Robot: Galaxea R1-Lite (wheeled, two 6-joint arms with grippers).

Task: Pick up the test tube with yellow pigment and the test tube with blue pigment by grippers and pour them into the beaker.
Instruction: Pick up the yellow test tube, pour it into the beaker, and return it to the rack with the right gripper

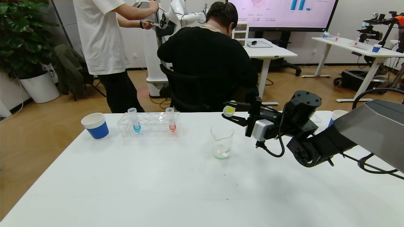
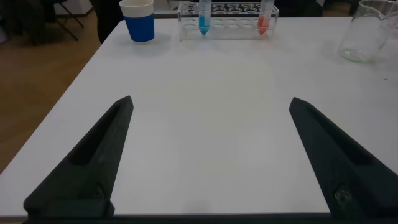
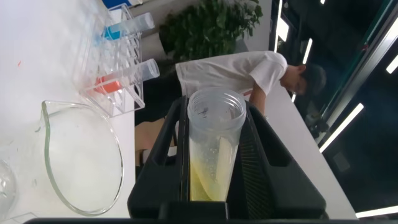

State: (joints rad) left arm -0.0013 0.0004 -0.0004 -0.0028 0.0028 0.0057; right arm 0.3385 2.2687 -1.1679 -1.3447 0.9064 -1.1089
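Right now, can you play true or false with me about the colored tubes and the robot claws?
1. The right gripper holds the yellow tube. True.
2. The blue tube is in the beaker. False: it stands in the clear rack.
3. The left gripper is open and holds nothing. True.
4. The red tube lies flat on the table. False: it stands upright in the rack.

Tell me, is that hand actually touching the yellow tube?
Touching. The right wrist view shows the right hand with both fingers pressed against the yellow tube.
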